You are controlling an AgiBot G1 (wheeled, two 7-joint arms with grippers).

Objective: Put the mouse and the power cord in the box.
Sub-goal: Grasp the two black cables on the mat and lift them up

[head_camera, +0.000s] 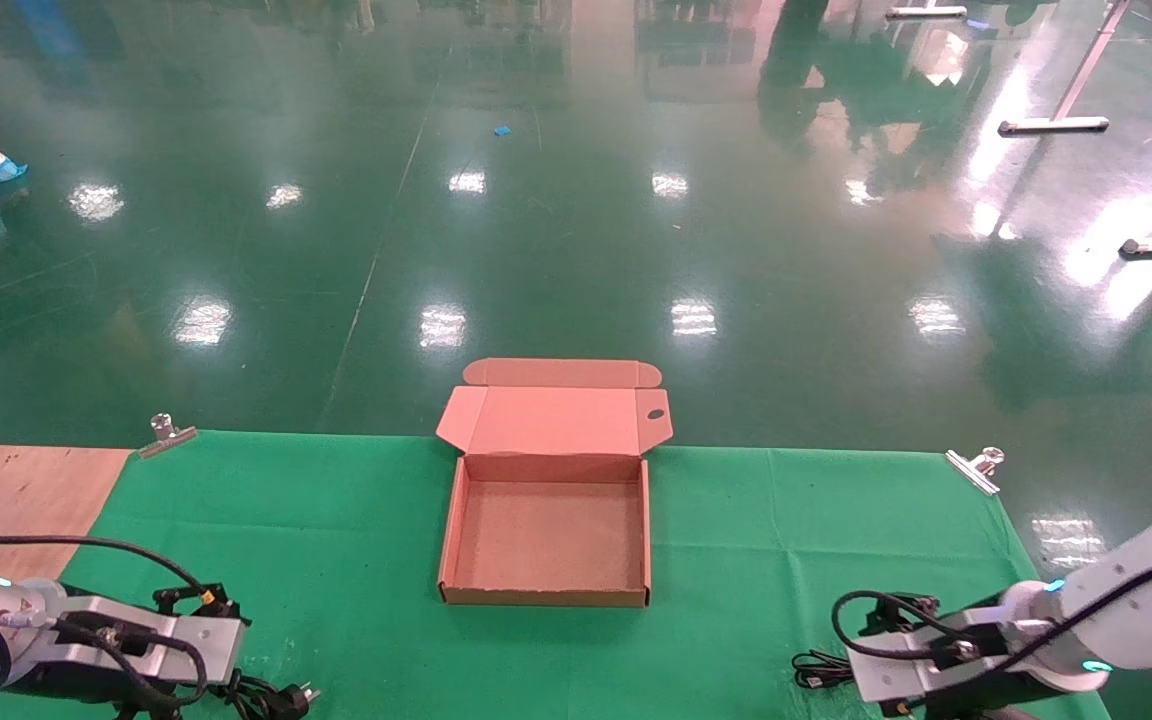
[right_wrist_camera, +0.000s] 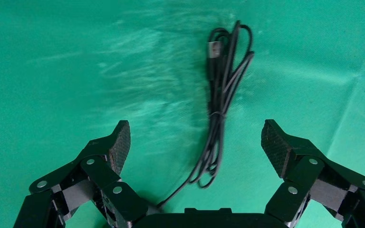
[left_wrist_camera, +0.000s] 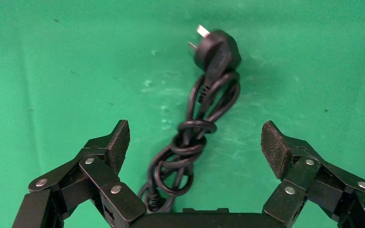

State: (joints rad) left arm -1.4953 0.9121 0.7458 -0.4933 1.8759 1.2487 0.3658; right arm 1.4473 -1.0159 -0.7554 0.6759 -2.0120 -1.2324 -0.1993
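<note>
Left arm lies low over the near left corner of the green cloth [head_camera: 336, 540], wrist roughly level, pointing inward; left gripper [left_wrist_camera: 195, 145] hangs above the power cord [left_wrist_camera: 195, 137] with jaws spread wide, pads either side of the coil and clear of it, nothing held; cord is knotted in a bundle on the cloth, plug [left_wrist_camera: 217, 52] with metal prongs at the end away from the gripper. Centre: the box [head_camera: 546, 596] sits open on the cloth, lid hinged back over the far edge, interior bare. Right arm comes in from the near right corner, forearm sloping down to a low wrist; right gripper [right_wrist_camera: 195, 145] jaws equally wide, holding nothing, above a thin looped black cable [right_wrist_camera: 221, 109] lying on the cloth; the mouse itself is hidden from every view.
</note>
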